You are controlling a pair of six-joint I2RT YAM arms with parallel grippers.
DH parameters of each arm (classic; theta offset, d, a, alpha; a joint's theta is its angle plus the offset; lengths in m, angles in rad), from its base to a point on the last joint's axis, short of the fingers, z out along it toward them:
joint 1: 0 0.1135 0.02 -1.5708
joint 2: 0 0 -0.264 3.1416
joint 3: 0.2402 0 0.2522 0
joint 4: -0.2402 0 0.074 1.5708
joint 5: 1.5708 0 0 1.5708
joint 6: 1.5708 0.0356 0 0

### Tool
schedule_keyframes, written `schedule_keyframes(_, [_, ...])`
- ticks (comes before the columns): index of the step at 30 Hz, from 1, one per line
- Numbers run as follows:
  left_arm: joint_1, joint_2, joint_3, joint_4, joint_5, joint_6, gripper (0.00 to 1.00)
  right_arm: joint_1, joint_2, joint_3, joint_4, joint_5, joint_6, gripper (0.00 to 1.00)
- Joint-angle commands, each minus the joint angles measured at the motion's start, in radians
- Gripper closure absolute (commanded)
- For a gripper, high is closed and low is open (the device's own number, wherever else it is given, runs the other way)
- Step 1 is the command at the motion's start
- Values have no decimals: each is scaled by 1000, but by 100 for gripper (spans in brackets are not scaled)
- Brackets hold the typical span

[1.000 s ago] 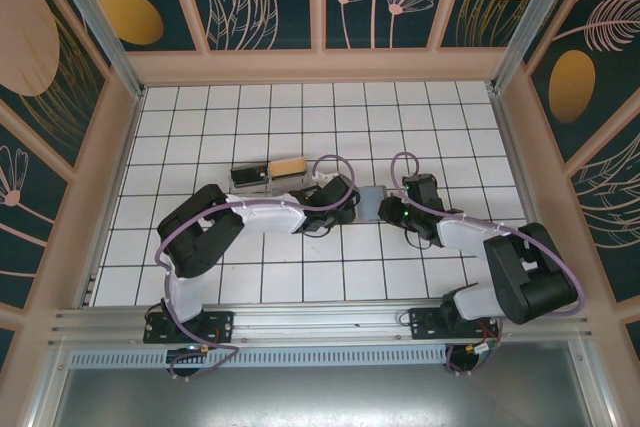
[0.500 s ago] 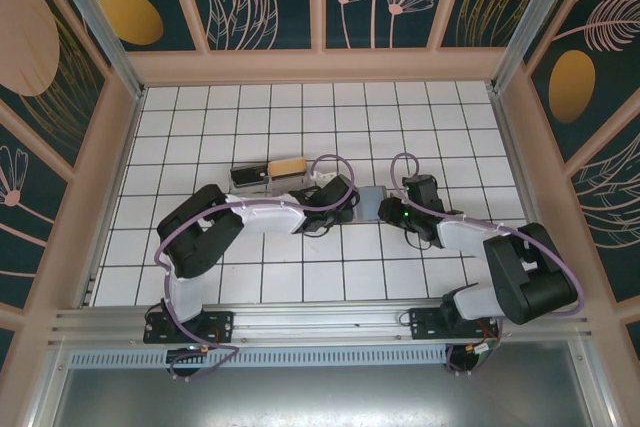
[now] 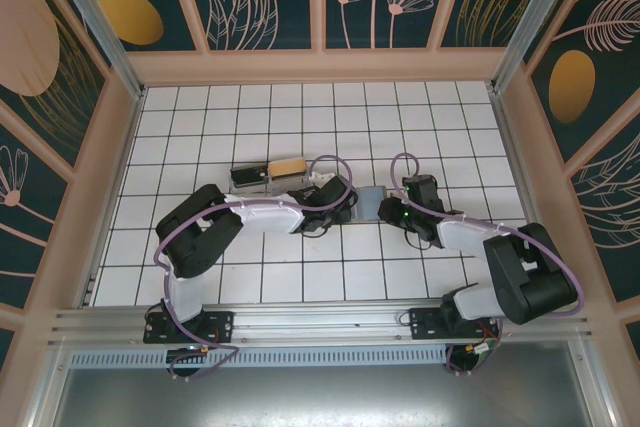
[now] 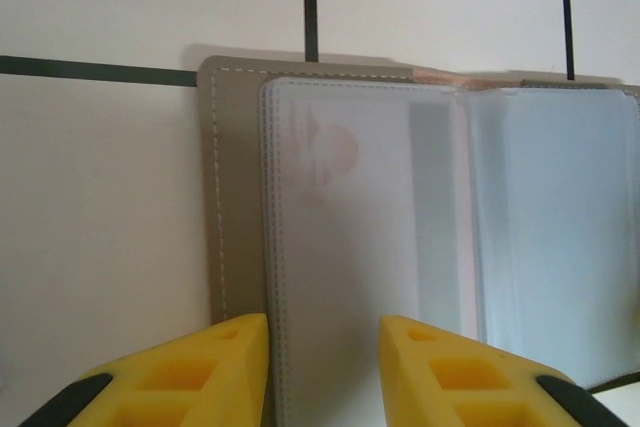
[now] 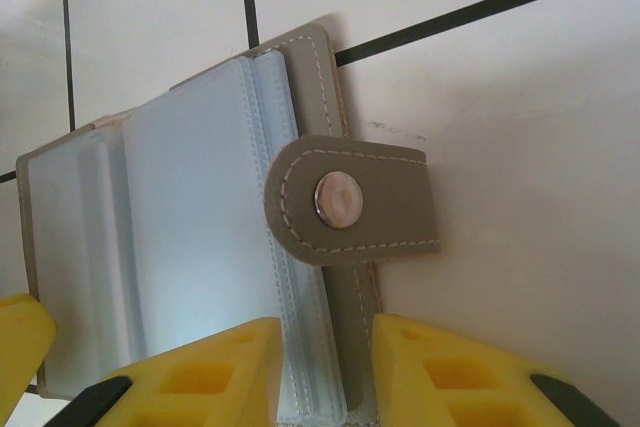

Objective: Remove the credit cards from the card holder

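Evenly, open card holder [image 4: 400, 237], ends between both parted jaws

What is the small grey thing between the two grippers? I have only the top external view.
Observer: It is the card holder, lying open: a grey cover with clear sleeves inside.
Operator: Where does the left gripper stand?
Observer: The left gripper is at the holder's edge, jaws apart: one finger over the cover, one over a sleeve.
Operator: And the right?
Observer: The right gripper straddles the opposite edge, below a snap strap folded over the sleeves.
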Motion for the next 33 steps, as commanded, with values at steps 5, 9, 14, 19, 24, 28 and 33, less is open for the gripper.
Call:
schedule_keyframes(5, [4,6,-5,63,67,24,64,-3,15,-24,11,-29,19,68])
schedule_keyframes(9, [4,7,1,71,79,27,62,-3,20,-26,14,-31,22,68])
schedule_keyframes(14, [4,-4,1,72,74,38,56,-2,21,-26,16,-32,23,68])
schedule_keyframes(19, [4,-5,5,88,87,54,42,-1,26,-26,19,-35,22,68])
schedule_keyframes(24, [4,-2,12,99,100,67,25,-2,27,-26,18,-35,23,68])
schedule_keyframes(28, [4,-12,18,83,84,72,25,-2,27,-26,18,-35,22,68])
schedule_keyframes(33, [4,-25,31,18,21,67,25,-2,27,-26,18,-36,23,67])
